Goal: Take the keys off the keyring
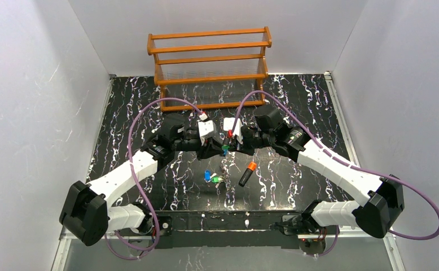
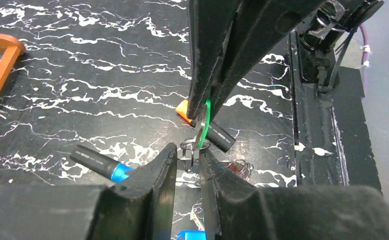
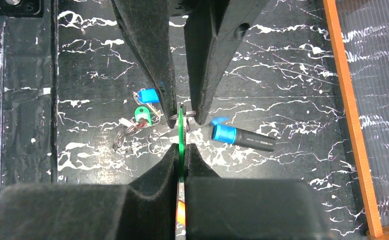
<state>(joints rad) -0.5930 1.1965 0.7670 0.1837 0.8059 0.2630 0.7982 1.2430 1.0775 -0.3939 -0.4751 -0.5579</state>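
Right pincer (image 3: 182, 149) clamping one green key (image 3: 180, 125), left pincer (image 2: 187, 151) near, two markers (image 2: 100, 164) (image 2: 217, 137)

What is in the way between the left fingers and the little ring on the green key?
Nothing visible. The left gripper has a finger on each side of the small metal ring hanging from the green key, which the right gripper pinches. The orange-capped marker and blue-capped marker lie on the table, not between.
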